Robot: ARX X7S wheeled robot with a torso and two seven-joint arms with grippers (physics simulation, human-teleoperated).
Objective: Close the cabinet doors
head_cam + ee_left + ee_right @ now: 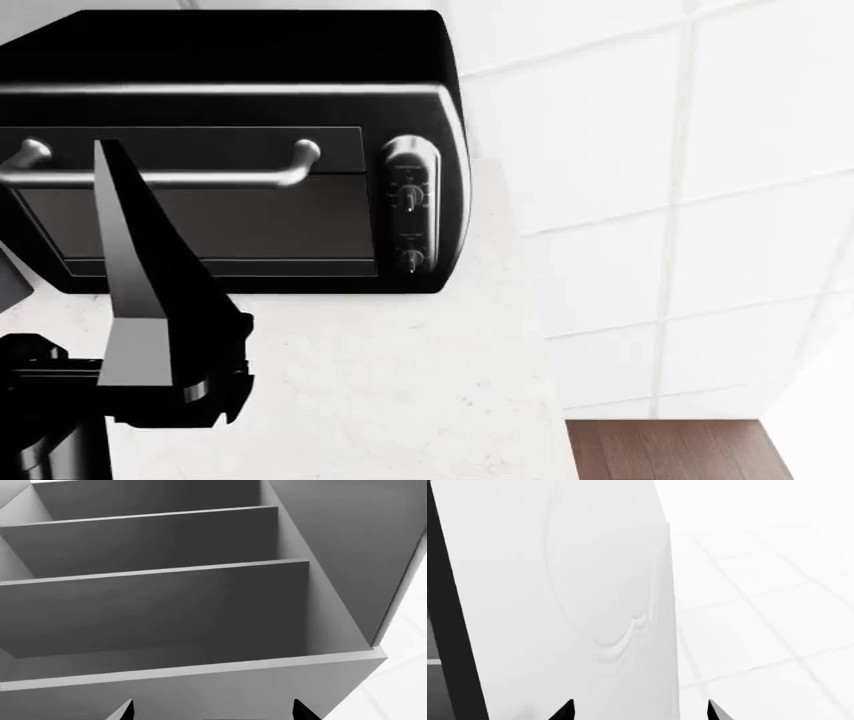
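Note:
In the left wrist view the cabinet stands open, with bare grey shelves inside. One of the cabinet doors, a dark grey slab with a lighter narrow edge, swings out at its side. My left gripper is open just below the cabinet's bottom board, holding nothing. In the head view a cabinet door shows edge-on at the left, in front of the toaster oven, with my left arm by its near end. My right gripper is open over the white counter, away from any door.
A black toaster oven with a silver bar handle and knobs sits on the white counter. White wall tiles lie to the right. Brown floor shows beyond the counter's edge. A dark strip borders the counter.

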